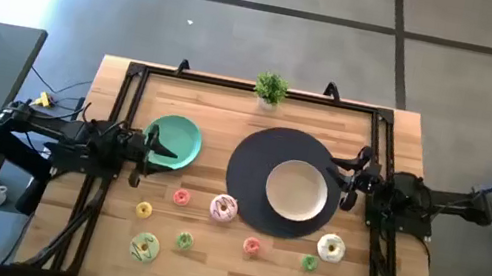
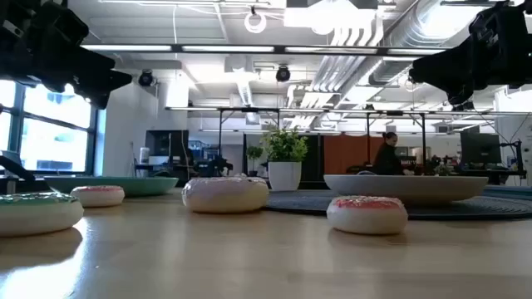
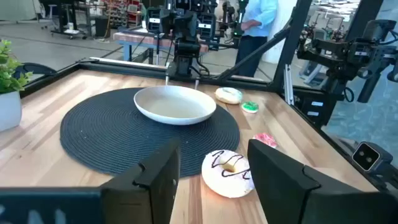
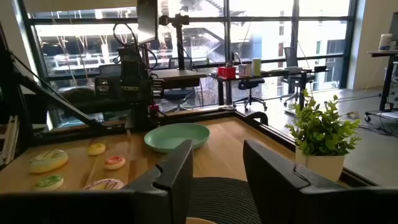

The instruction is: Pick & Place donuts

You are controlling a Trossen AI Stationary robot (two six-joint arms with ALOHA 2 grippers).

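Several small toy ring donuts lie flat on the wooden table toward its near edge. Among them are a large pink-and-white donut (image 1: pixel 223 208) (image 3: pixel 229 172), a small pink donut (image 1: pixel 181 198), a yellow donut (image 1: pixel 144 209) and a large white donut (image 1: pixel 331 247). My left gripper (image 1: pixel 162 151) (image 3: pixel 214 180) is open and hovers at the left rim of the teal plate (image 1: pixel 180 139). My right gripper (image 1: pixel 347 184) (image 4: pixel 217 174) is open and hovers by the right rim of the beige plate (image 1: pixel 297 190). Both plates hold nothing.
The beige plate sits on a round dark woven mat (image 1: pixel 255 175). A small potted plant (image 1: pixel 271 90) stands at the far edge. A dark frame (image 1: pixel 235 85) borders the tabletop. A person (image 3: pixel 258 25) stands beyond the table's right side.
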